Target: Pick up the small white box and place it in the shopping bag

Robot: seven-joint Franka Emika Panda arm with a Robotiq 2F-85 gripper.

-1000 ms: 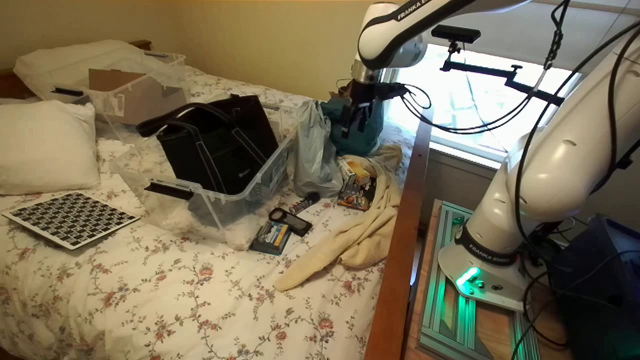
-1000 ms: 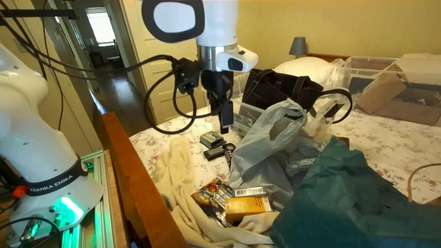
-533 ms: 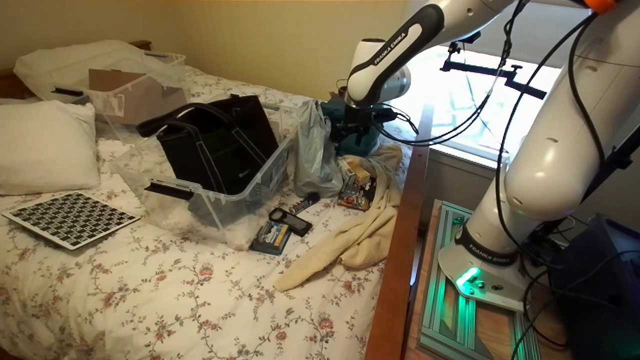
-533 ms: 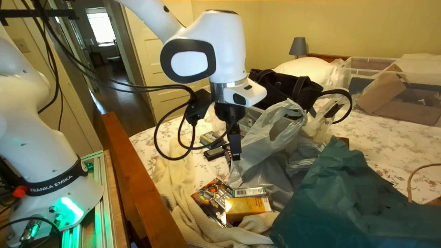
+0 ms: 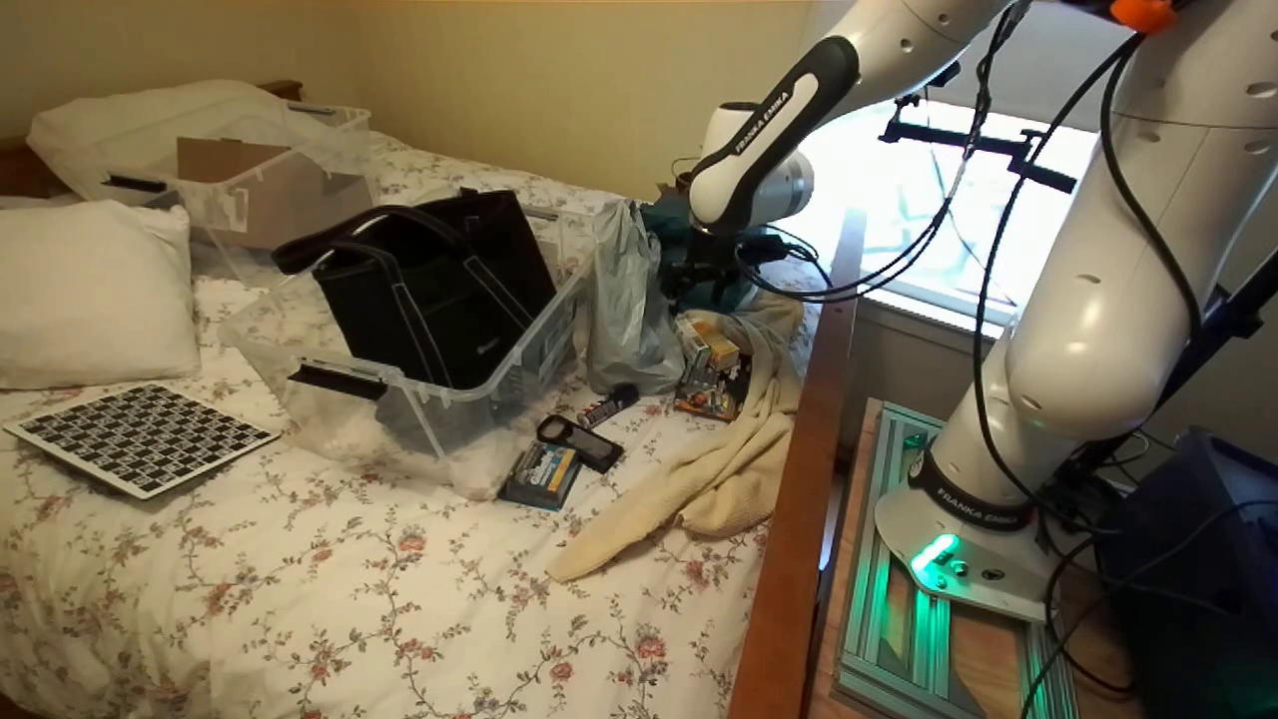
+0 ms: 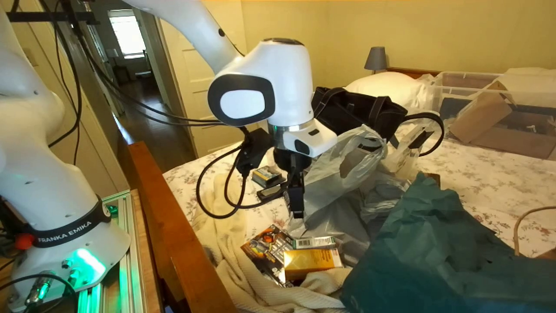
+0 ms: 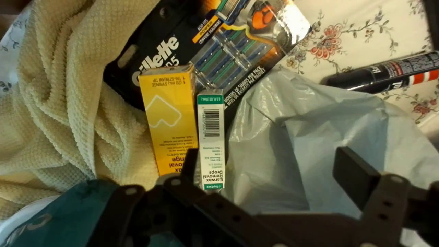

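Observation:
The small white box (image 7: 211,140) with green ends lies beside a yellow box in the wrist view. It also shows in an exterior view (image 6: 314,242), and small in an exterior view (image 5: 690,342). My gripper (image 7: 271,164) is open and empty, with its fingers wide apart. In the wrist view one finger overlaps the gap between the yellow and white boxes; the other is over the grey plastic bag. In an exterior view the gripper (image 6: 297,208) hangs above the boxes, apart from them. The black shopping bag (image 5: 429,290) leans in a clear bin; it also shows in an exterior view (image 6: 360,111).
The yellow box (image 7: 169,116) and a Gillette pack (image 7: 157,51) lie by the white box. A grey plastic bag (image 6: 334,187), a teal bag (image 6: 425,252) and a cream towel (image 5: 719,479) surround them. A clear bin (image 5: 449,409) holds the black bag. A wooden bed rail (image 5: 799,519) runs alongside.
The arm has moved down and toward the boxes, lowering the gripper beside the grey plastic bag. The boxes and bags have not moved.

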